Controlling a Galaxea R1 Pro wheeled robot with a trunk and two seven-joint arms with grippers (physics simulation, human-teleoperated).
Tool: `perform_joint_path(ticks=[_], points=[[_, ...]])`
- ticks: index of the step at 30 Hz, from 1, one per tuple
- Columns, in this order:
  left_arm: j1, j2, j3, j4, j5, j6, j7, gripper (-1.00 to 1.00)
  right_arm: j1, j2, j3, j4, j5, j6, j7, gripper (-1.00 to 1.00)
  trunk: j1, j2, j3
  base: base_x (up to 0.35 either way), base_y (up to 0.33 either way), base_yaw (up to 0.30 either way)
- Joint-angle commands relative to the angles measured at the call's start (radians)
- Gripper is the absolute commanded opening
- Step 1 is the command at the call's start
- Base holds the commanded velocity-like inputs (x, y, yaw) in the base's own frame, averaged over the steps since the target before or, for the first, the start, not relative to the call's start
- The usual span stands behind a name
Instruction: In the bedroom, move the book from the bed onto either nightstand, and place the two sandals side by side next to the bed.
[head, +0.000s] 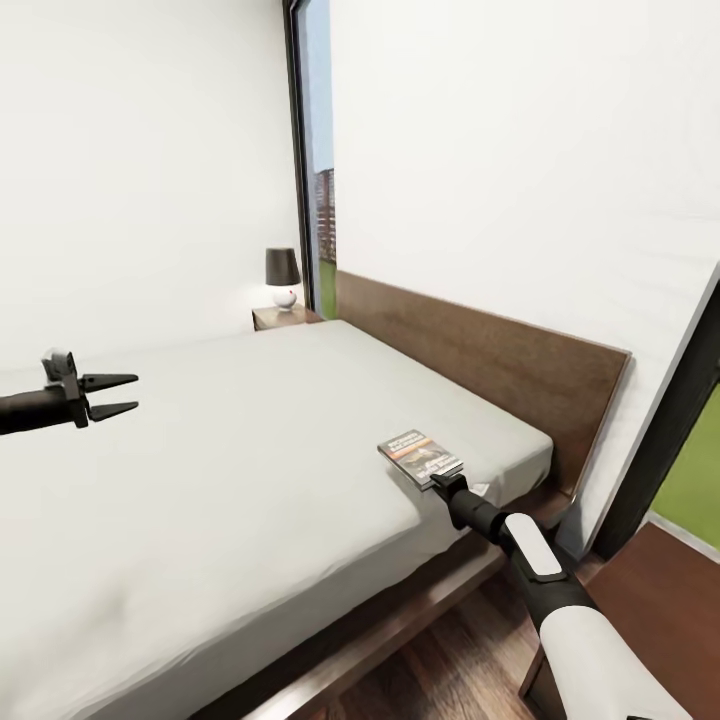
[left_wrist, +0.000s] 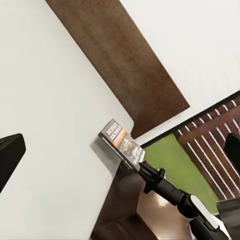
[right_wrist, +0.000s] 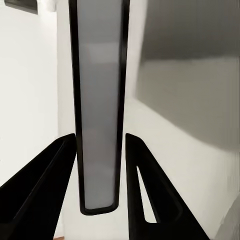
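The right gripper (head: 447, 481) has its jaws pinching the near edge of the book (head: 420, 456), already lifted off the bed (head: 250, 450), its long axis running toward the far nightstand (head: 284, 317), while the left gripper (head: 112, 396) hangs spread; the sandals remain undone.

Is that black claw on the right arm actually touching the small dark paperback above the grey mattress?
Touching. In the right wrist view, the right gripper has a finger pressed against each face of the book, seen edge-on.
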Motion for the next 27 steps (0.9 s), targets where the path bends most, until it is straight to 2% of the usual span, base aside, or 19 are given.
perform_joint_path(ticks=[1,11,17,18,27], points=[[-0.001,-0.001,0.005,0.000,-0.013,0.011,-0.008,1.00,-0.001,0.001,-0.006,0.000,0.003,0.007,0.002,-1.00,-0.004,0.007,0.002,0.000,0.000,0.000],[-0.001,-0.001,0.004,0.000,-0.022,0.006,-0.009,1.00,-0.001,0.001,-0.006,0.000,0.000,0.007,0.003,-1.00,-0.042,0.077,0.034,0.000,0.000,0.000],[-0.001,-0.001,0.004,0.000,-0.024,0.004,-0.009,1.00,0.000,0.001,-0.006,0.000,-0.022,0.010,0.004,-1.00,-0.065,0.119,0.052,0.000,0.000,0.000],[-0.001,-0.001,0.004,0.001,-0.024,0.003,-0.009,1.00,-0.001,0.001,-0.006,0.000,-0.036,0.013,0.004,-1.00,-0.069,0.126,0.055,0.000,0.000,0.000],[-0.001,-0.001,0.004,0.001,-0.024,0.003,-0.009,1.00,-0.001,0.001,-0.007,0.000,-0.046,0.016,0.005,-1.00,-0.104,0.189,0.084,0.000,0.000,0.000]])
